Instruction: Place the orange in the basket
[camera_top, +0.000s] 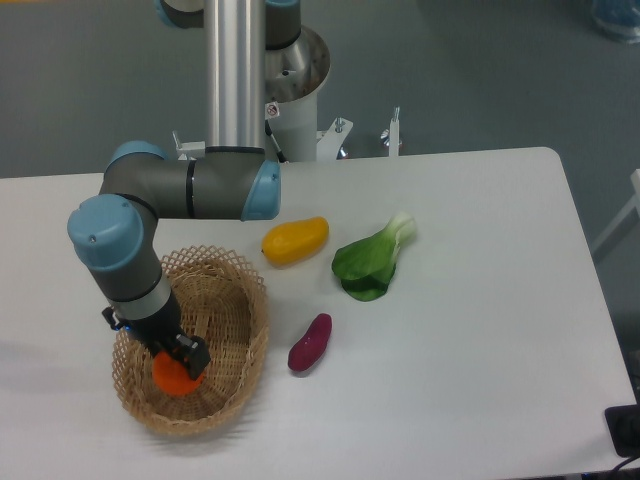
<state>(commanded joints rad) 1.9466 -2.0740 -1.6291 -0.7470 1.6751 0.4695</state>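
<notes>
The tan wicker basket (243, 330) lies at the front left of the white table. The orange (170, 377) is inside it, low over the basket's floor near the front left. My gripper (177, 366) reaches down into the basket and is shut on the orange, its dark fingers (193, 355) hugging the fruit's upper right side. The arm's wrist covers the top of the orange; whether it touches the basket floor I cannot tell.
An elongated yellow-orange fruit (295, 240) lies just beyond the basket's right rim. A green leafy vegetable (372, 260) sits to its right. A purple sweet potato (310, 342) lies beside the basket's right side. The arm's base (290, 75) stands at the table's back edge.
</notes>
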